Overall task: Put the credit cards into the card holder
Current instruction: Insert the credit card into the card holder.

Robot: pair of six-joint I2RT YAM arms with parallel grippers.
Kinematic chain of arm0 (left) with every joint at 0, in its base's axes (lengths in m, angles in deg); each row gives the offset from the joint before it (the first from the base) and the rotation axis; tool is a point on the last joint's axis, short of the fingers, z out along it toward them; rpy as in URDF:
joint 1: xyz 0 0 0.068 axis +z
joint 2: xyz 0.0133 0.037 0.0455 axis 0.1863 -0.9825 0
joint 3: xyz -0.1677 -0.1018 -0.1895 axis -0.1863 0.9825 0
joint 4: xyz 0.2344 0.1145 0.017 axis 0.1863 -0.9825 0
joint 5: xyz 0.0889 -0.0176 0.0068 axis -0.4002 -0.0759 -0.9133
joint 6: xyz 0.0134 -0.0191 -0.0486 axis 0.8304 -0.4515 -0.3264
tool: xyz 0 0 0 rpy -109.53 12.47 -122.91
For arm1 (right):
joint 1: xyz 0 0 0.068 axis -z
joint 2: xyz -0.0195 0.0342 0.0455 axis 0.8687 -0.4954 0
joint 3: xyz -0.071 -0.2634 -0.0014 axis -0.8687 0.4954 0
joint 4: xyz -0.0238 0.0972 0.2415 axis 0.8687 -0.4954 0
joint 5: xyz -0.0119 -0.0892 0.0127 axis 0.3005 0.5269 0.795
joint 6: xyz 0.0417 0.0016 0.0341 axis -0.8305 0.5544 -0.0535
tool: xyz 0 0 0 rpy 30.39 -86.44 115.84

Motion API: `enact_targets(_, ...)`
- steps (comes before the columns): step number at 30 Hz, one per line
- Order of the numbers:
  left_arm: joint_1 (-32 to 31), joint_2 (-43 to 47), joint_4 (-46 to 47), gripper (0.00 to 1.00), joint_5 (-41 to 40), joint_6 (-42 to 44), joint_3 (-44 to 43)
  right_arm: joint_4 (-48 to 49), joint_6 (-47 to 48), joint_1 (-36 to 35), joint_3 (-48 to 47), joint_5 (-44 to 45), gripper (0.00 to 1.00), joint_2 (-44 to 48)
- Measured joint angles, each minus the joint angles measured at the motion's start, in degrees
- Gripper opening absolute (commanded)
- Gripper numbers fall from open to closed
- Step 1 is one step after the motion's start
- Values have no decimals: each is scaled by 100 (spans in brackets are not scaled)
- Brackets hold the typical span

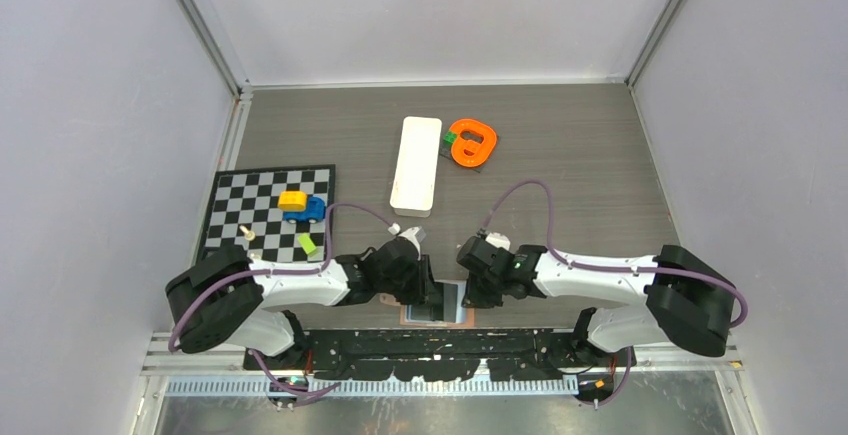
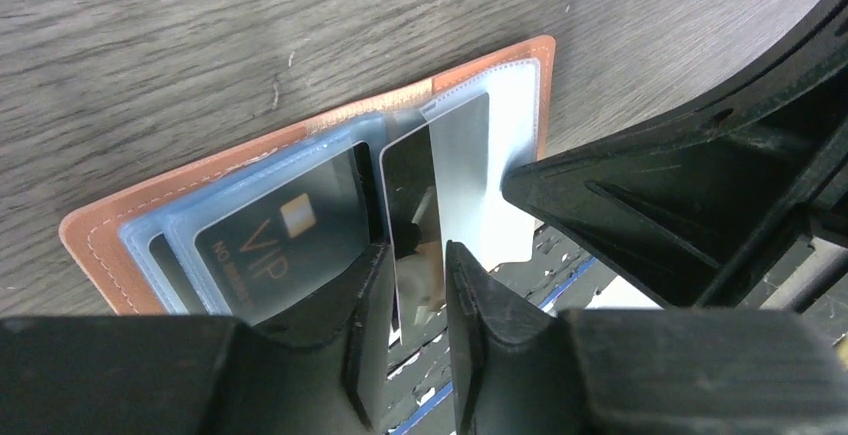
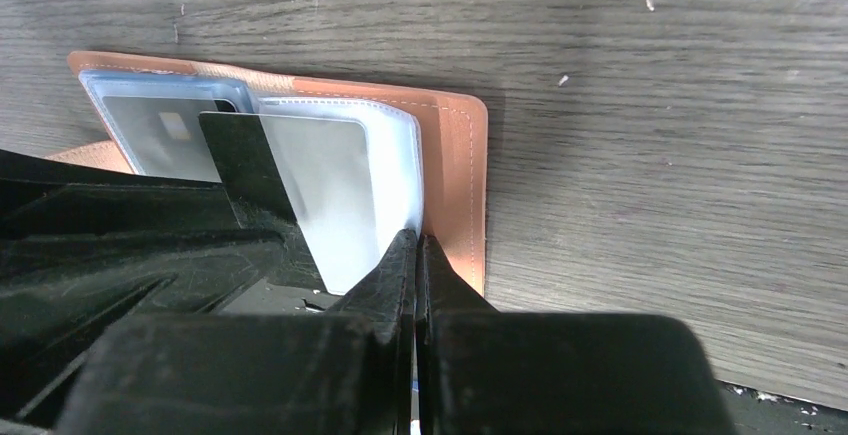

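The tan-brown card holder (image 2: 200, 180) lies open at the table's near edge, pale blue-grey sleeves up; it also shows in the right wrist view (image 3: 455, 175) and, mostly hidden under both grippers, in the top view (image 1: 461, 307). A black VIP card (image 2: 270, 235) sits in its left sleeve. A silver card with a black stripe (image 2: 445, 175) lies partly in the right sleeve (image 3: 320, 185). My left gripper (image 2: 415, 255) is slightly open with this card's near end between the fingers, against the left one. My right gripper (image 3: 416, 240) is shut on the right sleeve's outer edge.
A long white tray (image 1: 416, 163) lies mid-table, with an orange ring piece (image 1: 472, 142) and a green block (image 1: 451, 138) beside it. A checkerboard (image 1: 250, 200) at the left carries yellow (image 1: 292, 198), blue (image 1: 312, 210) and green (image 1: 307, 245) pieces. The black base rail (image 1: 440, 340) runs below the holder.
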Motion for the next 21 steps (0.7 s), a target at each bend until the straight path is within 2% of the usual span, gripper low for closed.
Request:
enact_targets(12, -422, 24, -979, 46, -481, 422, -584, 22, -24, 0, 92, 35, 1, 118)
enact_targets(18, -546, 4, -1117, 47, -610, 472, -678, 33, -44, 0, 146, 39, 1, 179)
enact_targets(21, -549, -74, -1036, 47, -581, 472, -695, 81, -57, 0, 197, 42, 7, 223)
